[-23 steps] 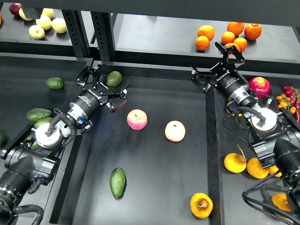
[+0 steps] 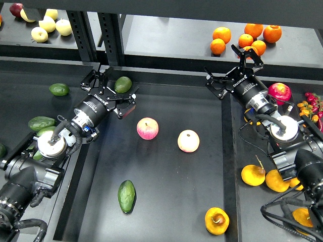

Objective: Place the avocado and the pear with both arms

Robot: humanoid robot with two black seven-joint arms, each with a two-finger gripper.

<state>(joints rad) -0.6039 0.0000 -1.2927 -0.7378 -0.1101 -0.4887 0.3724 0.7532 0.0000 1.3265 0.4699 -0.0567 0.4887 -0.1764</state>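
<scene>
Head view: both grippers hover empty over the far end of a black tray (image 2: 166,201), jaws spread wide. Left gripper (image 2: 112,86) sits just beside a paler green avocado (image 2: 122,84); right gripper (image 2: 233,68) hangs near a cluster of oranges (image 2: 246,38). Dark avocado (image 2: 126,196) and pear (image 2: 216,221) lie well apart at the tray's near end, with two pink-and-yellow apples (image 2: 147,128) between them and the grippers.

robot test lab: black metal trays (image 2: 229,151), sorted fruit, shelf frame (image 2: 96,35).
</scene>
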